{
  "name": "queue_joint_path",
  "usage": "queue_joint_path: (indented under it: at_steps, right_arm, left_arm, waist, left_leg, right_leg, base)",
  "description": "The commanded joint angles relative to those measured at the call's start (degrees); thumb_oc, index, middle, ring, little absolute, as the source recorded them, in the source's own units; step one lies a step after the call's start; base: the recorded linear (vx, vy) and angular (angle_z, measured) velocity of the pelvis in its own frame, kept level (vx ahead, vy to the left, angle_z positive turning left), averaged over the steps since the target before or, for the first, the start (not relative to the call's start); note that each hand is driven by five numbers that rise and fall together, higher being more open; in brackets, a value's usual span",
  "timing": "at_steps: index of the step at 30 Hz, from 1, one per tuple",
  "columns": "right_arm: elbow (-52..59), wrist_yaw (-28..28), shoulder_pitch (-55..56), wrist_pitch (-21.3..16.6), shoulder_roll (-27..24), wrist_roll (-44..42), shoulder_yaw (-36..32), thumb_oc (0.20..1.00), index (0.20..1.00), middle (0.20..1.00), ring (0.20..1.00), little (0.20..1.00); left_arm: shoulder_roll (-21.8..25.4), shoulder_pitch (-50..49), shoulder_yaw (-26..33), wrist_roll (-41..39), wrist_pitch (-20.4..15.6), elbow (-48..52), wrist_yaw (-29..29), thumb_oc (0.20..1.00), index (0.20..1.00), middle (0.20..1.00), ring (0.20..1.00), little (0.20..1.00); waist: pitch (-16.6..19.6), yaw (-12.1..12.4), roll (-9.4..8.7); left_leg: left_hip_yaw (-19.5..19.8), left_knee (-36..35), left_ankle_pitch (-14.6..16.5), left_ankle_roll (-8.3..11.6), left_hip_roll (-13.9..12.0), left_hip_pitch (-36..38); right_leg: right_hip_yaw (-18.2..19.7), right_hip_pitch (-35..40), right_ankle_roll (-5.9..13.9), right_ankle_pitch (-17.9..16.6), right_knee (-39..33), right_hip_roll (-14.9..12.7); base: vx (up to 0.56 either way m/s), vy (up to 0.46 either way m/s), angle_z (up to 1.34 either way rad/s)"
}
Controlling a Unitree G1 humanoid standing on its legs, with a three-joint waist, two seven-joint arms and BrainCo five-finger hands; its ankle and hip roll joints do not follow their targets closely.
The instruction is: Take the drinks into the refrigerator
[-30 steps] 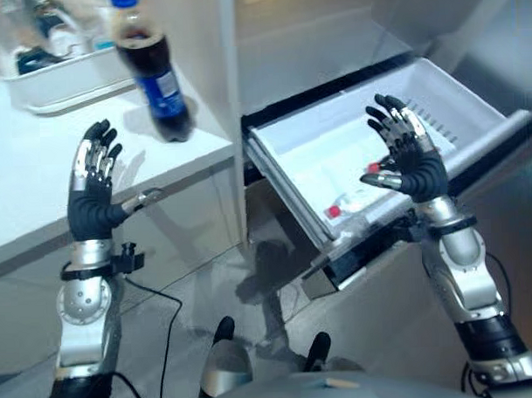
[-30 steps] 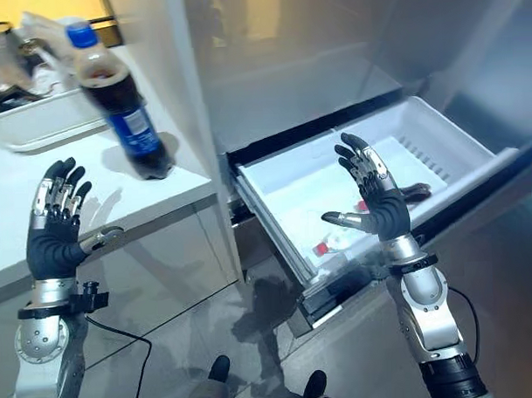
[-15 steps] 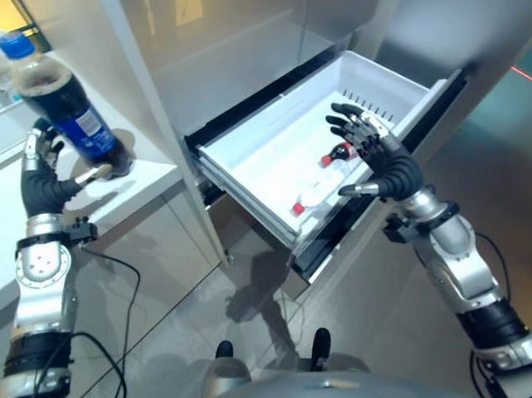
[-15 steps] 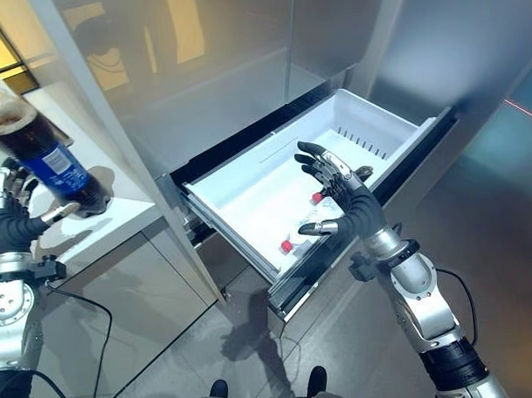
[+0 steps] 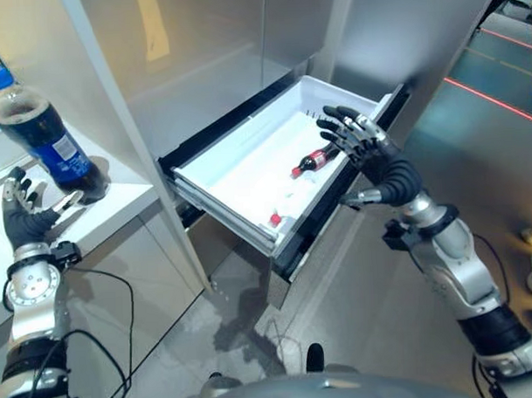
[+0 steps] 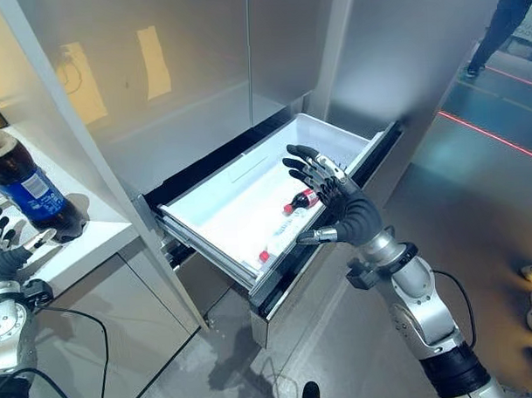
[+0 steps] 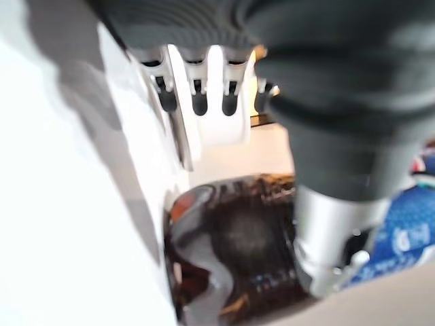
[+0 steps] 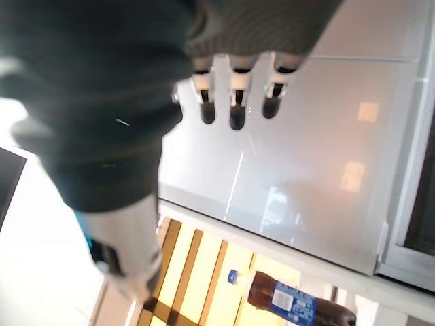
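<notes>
One cola bottle (image 5: 50, 141) just beside open left hand (image 5: 26, 216).

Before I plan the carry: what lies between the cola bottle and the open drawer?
In the left eye view, the refrigerator's upright edge panel stands between cola bottle and drawer.

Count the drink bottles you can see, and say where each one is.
3: a large cola bottle stands on the counter; a small dark bottle and a clear bottle lie in the drawer. Others may be hidden.
</notes>
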State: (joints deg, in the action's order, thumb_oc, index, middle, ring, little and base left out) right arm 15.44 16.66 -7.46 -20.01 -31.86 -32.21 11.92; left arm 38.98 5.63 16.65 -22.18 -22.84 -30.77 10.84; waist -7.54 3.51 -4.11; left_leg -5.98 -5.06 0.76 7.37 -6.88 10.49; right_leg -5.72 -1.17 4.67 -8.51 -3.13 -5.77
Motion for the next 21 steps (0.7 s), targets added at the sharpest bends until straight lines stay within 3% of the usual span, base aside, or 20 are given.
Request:
queue_joint_path:
  at_steps: [1, 9, 21]
  right_arm:
    - [5.4, -0.4, -1.6, -2.8, 0.2, -1.5, -2.3, 1.000, 1.000, 1.000, 1.000, 1.000]
    - [5.8, 0.6, -0.3, -2.5, 0.6, -1.2, -2.6, 1.000, 1.000, 1.000, 1.000, 1.000]
    - [5.8, 1.7, 1.8, -1.8, 1.4, -1.0, -3.6, 1.000, 1.000, 1.000, 1.000, 1.000]
  left_arm:
    - [-1.0, 0.9, 0.1, -1.6, -0.2, -1.8, 0.3, 1.000, 1.000, 1.000, 1.000, 1.000]
    - [-1.1, 2.3, -2.2, 0.9, 0.1, 1.2, -0.1, 1.000, 1.000, 1.000, 1.000, 1.000]
    - [3.5, 7.3, -5.9, 3.7, 0.5, 8.0, -2.5, 1.000, 1.000, 1.000, 1.000, 1.000]
  waist:
    - [-1.7, -0.3, 1.35]
    - [-1.1, -0.8, 1.25]
    - [-0.4, -1.5, 1.11]
  left_leg:
    - [2.7, 0.1, 2.6, -5.61, 3.3, -0.2]
    - [2.7, 0.1, 3.2, -5.53, 3.3, 0.5]
    - [2.3, 0.1, 3.6, -5.45, 3.5, 1.0]
  right_leg:
    - [-2.2, 3.2, 0.82, 8.9, 8.0, 1.1]
    - [-2.2, 4.5, 0.83, 8.9, 7.2, 1.1]
    - [-1.8, 5.4, 0.99, 8.4, 6.1, 1.2]
  base:
    - [0.04, 0.002, -0.08]
    - [0.00, 0.000, 0.00]
    - [0.00, 0.000, 0.00]
